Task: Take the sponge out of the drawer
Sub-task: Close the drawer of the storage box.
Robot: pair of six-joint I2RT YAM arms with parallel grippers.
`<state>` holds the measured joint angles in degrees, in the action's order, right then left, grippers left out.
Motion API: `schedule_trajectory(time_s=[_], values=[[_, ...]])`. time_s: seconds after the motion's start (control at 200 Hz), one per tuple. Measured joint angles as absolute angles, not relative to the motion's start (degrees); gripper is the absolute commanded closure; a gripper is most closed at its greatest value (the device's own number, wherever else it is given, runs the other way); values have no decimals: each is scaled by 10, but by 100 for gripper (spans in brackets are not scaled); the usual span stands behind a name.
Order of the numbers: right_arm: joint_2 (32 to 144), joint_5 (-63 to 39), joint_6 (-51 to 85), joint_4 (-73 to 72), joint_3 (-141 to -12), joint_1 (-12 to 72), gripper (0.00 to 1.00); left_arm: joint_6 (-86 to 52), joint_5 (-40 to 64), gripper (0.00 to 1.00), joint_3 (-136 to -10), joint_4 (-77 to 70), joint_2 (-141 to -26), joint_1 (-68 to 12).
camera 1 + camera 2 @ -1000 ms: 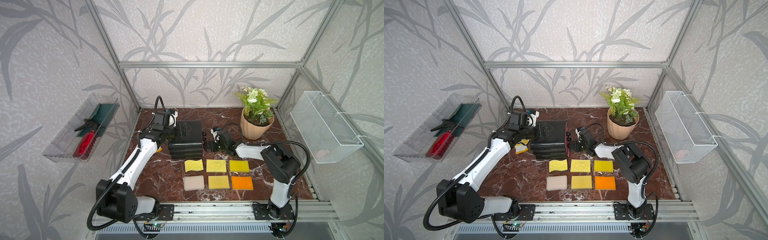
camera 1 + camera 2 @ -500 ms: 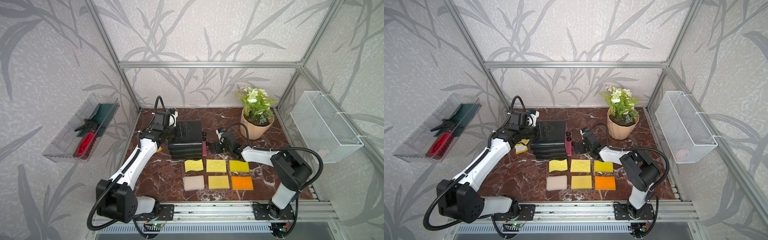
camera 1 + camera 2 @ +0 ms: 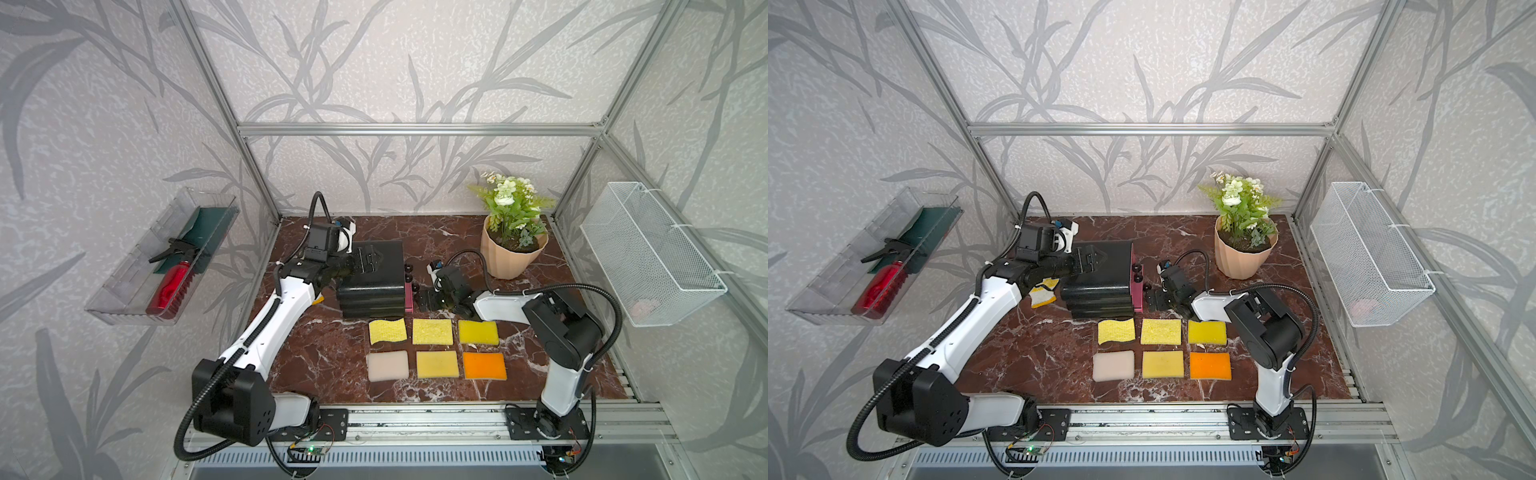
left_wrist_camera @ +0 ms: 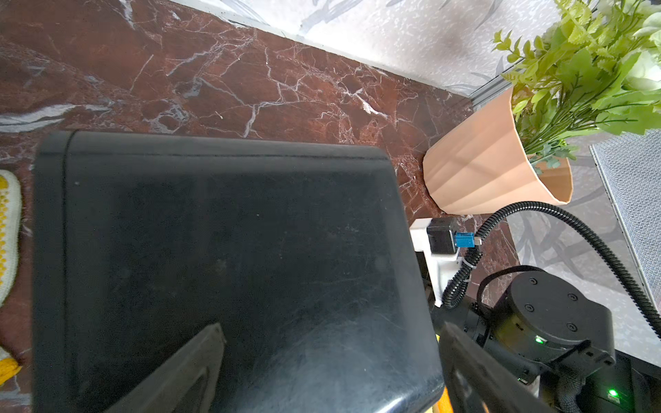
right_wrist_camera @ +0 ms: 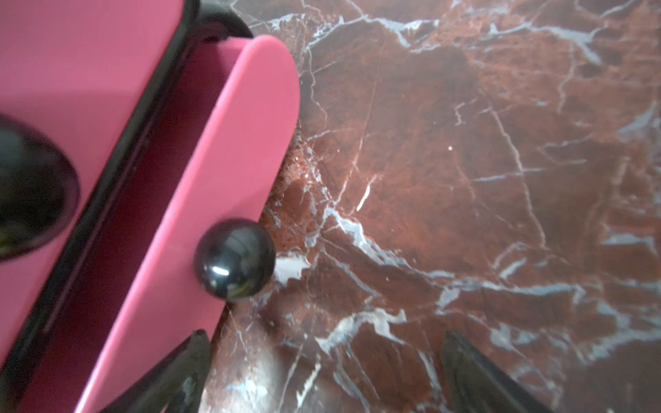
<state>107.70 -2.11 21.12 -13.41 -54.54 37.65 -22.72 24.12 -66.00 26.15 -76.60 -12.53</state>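
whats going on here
Two robot arms are working at a black drawer box. The left fingers hang open over its top, maybe to steady it. The right fingers are open beside the knob of a pink drawer, gripping nothing. That drawer is out only a crack, and no sponge shows inside it. Six sponges lie in a grid on the table.

Overhead stereo pair, close wrist cameras
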Motion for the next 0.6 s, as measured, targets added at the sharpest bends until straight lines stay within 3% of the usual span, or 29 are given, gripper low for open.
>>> schedule_trajectory(time_s=[0.6], values=[[1074, -5, 198, -134, -564, 410, 1, -215, 221, 10, -664, 280, -761, -125]])
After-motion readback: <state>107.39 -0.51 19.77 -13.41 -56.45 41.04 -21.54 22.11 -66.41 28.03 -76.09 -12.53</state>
